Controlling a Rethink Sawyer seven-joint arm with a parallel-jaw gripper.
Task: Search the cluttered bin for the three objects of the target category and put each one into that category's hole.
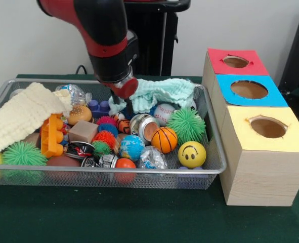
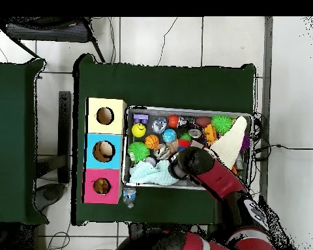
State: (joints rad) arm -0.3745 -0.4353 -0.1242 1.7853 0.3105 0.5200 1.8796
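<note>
The arm has its gripper [image 1: 123, 91] down in the cluttered bin [image 1: 216, 152], at the bin's far edge towards the robot's side of the bench, right by the pale green cloth [image 1: 167, 91]. The fingers are apart; they show below the wrist housing from the front, though the arm covers them from above. My worry is that cloth: with the tool this close to it, a grab here could catch fabric instead of a toy, or drag the cloth across the baseball [image 1: 164, 112] and the green spiky ball [image 1: 187, 125] and shuffle the pile. The things are packed tight, so a ball could also be nudged and roll under the cream knitted cloth [image 1: 23, 114]. The hole [image 1: 236, 61] with the red surround sits in the box nearest the robot's edge, beside the bin's end, with the blue box [image 1: 250, 90] and the yellow box [image 1: 268, 127] lined up next to it towards the front edge. What lies under either cloth is hidden, and several small items by the bin's front rim are too jumbled to name.
</note>
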